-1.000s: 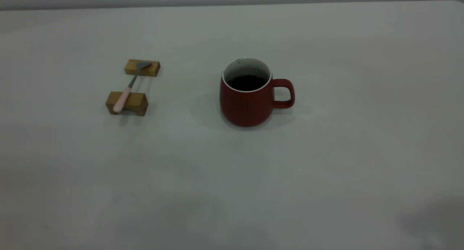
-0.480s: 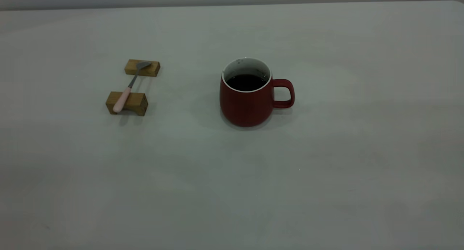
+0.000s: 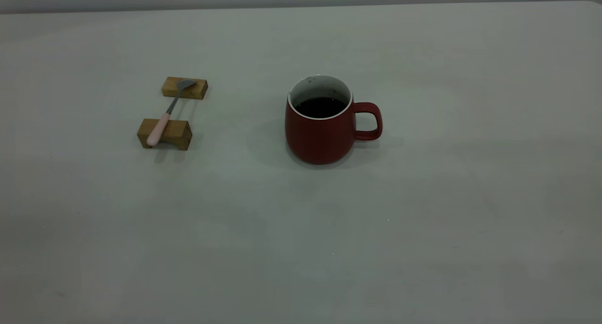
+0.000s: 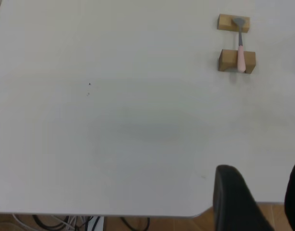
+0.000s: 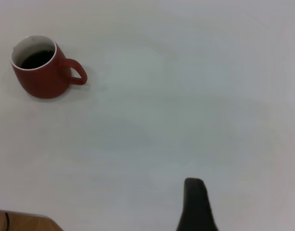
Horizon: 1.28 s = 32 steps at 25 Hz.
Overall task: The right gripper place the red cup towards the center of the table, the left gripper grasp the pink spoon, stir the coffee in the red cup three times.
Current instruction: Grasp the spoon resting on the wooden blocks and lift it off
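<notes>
The red cup (image 3: 320, 136) stands upright near the middle of the table (image 3: 423, 230), handle to the right, with dark coffee (image 3: 320, 106) inside. The pink spoon (image 3: 164, 114) lies to its left, bridging two wooden blocks. Neither arm shows in the exterior view. In the left wrist view my left gripper (image 4: 263, 178) is open and empty over the table's edge, far from the spoon (image 4: 240, 53). In the right wrist view a single black finger (image 5: 194, 204) of my right gripper shows, with nothing beside it, far from the cup (image 5: 42, 79).
The far tan block (image 3: 185, 88) bears the spoon's bowl and the near block (image 3: 164, 133) its handle. Cables and a wooden floor (image 4: 152, 224) lie past the table's edge in the left wrist view. A tiny black speck (image 4: 89, 84) marks the table.
A faint shadow at the table's lower right corner in the exterior view has faded away. Cup and spoon have not moved.
</notes>
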Available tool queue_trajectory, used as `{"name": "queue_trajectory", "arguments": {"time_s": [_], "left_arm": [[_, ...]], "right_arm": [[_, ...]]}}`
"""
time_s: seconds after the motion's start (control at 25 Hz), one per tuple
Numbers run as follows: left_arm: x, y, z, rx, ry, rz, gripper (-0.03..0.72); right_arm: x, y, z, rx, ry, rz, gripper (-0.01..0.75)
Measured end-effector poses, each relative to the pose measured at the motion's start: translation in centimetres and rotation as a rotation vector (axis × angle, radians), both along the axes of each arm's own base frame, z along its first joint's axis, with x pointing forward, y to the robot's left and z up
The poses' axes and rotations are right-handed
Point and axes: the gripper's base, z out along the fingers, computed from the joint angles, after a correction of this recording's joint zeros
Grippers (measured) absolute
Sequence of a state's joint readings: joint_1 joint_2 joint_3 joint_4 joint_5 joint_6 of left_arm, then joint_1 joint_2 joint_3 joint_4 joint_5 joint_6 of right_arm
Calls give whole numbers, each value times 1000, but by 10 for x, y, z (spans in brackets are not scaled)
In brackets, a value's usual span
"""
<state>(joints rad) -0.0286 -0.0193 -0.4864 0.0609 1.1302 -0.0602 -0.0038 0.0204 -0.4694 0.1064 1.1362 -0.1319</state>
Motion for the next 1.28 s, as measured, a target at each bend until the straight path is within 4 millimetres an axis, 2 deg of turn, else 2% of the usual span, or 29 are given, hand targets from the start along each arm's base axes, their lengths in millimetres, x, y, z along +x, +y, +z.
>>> {"name": "queue_trajectory", "arguments": {"time_s": [0.6,0.76,0.88,1.0,1.12,1.28], "left_arm": [[0,0,0,0,1,0,342],[13,1,9,14,41,4,343],[41,0,26,19,110,-1,364],[86,-3,35,14,226,-11,405],[140,-6,33,5,317,-22,446],[211,-11,13,-22,428,-44,518]], "right_arm": [[0,0,0,0,0,0,591],[0,0,0,0,0,0,591],[0,0,0,0,0,0,591],[0,0,0,0,0,0,591],[0,0,0,0,0,0,591],[0,0,0,0,0,0,591]]}}
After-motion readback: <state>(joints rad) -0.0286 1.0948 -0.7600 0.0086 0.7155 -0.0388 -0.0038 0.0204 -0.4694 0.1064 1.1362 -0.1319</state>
